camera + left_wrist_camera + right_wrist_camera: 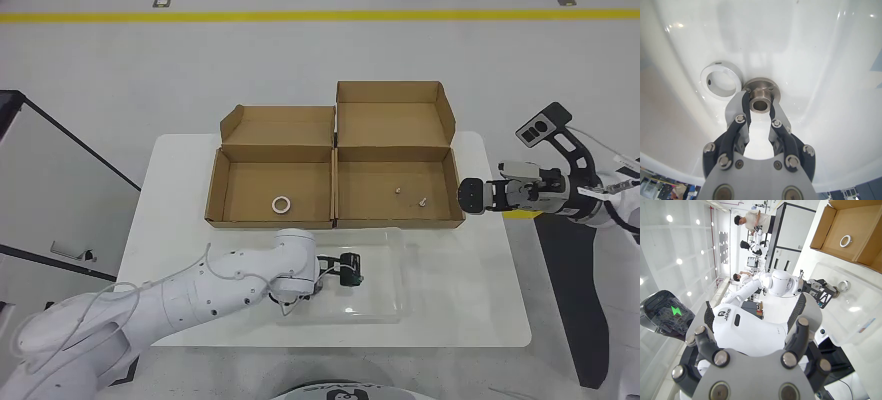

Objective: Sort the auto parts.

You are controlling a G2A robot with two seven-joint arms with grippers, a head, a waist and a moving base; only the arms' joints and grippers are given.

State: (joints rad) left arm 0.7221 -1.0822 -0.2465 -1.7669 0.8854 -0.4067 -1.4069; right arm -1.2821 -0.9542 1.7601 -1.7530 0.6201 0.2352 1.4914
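Left gripper (pixel 759 98) is reaching down into the clear tray (pixel 385 300) at the near middle of the worktop (pixel 480 290). Its fingers are clamping the sleeve of a flanged bushing (pixel 761 92), one pad on each side. The bushing's flange is sitting flat on the tray floor, bore facing up toward the wrist camera. A silver ring (pixel 721 83) is lying flat just beside the bushing on the tray floor. Its edge is meeting the flange, or nearly; can't tell if they're actually touching.

Right gripper (pixel 468 195) is hanging at the right side of the worktop, just beside the right wall of the right box (pixel 370 195), pointing left. Its fingers are standing wide apart, gripping nothing.

Two open cardboard boxes are sitting side by side at the far side, walls touching, flaps folded back. Left box (pixel 250 190) is holding a second ring (pixel 282 205) lying flat near its near wall. Right box is holding a couple of small parts (pixel 421 200), too small to identify.
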